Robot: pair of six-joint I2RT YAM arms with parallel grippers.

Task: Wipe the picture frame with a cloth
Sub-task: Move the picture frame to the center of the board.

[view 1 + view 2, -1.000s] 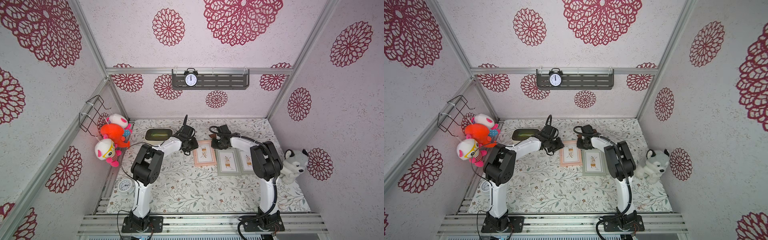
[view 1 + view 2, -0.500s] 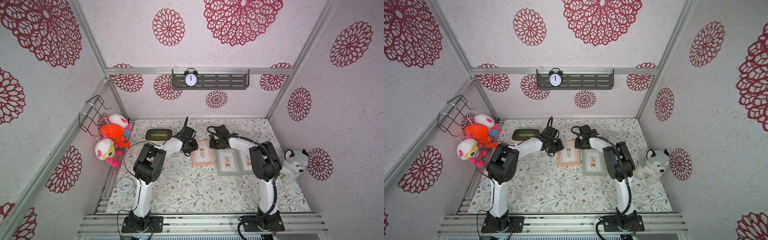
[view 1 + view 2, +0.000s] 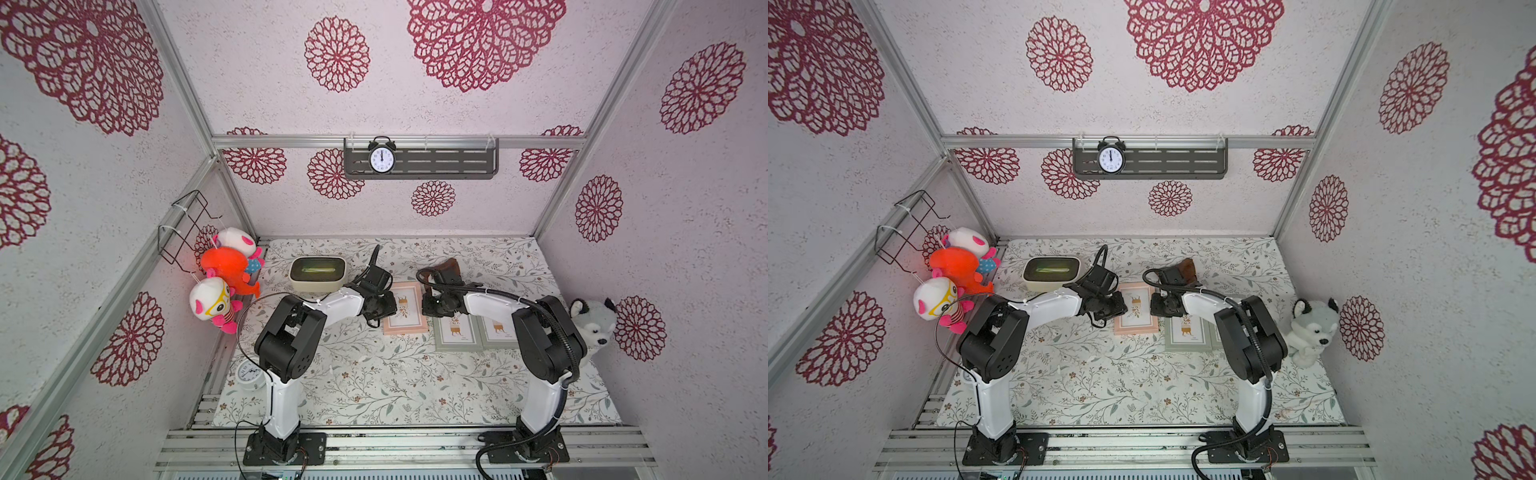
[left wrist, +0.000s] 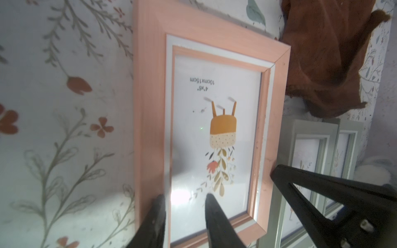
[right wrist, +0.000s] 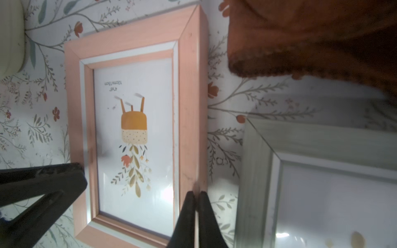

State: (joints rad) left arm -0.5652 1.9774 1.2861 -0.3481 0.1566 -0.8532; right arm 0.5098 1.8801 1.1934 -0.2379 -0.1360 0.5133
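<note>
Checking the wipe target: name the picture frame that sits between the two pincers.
The pink frame; the two grey frames lie beyond the right pincer.

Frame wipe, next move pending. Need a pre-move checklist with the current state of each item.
1. Cloth held in a tool: not ok. It lies loose beyond the pink frame, in neither tool.
2. Right tool empty: ok. Its fingers are shut on nothing, at the pink frame's outer edge.
3. Left tool open: ok. Its fingers are apart above the frame's rail and glass.
4. Pink frame flat and face up: ok.
5. Grey frame clear of the pink frame: ok. Table shows between them.
6. Either tool pressing on the pink frame: cannot tell.
</note>
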